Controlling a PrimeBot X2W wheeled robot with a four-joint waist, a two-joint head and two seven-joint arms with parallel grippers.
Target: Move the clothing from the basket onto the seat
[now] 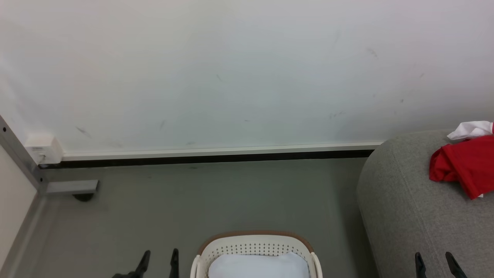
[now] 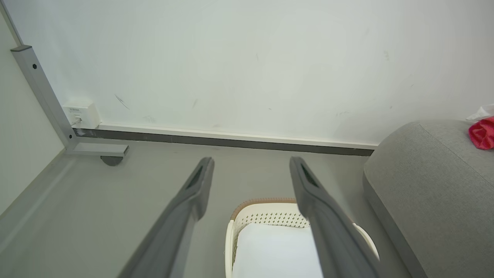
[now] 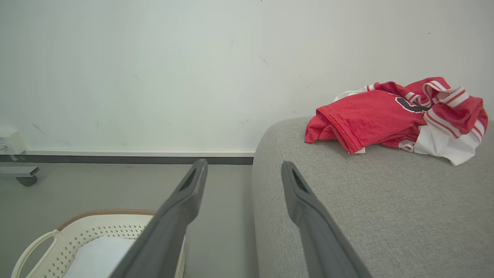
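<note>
Judging from here, I call the job as good as done: the clothing (image 3: 389, 116) lies heaped on the seat (image 3: 366, 216), far right; the basket (image 1: 254, 241), near centre, shows me a pale sheet (image 1: 258, 267), no red. Both left gripper (image 1: 161, 253) and right gripper (image 1: 433, 256) gape, empty.

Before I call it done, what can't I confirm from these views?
- Basket near end: cut off by the bottom edge in all three views.
- Under the sheet: the sheet itself hides whatever lies beneath.
- Clothing on the seat: the right edge cuts it in the head view; garment count unclear in the heap.
- Its lettering: folded over, right wrist view.
</note>
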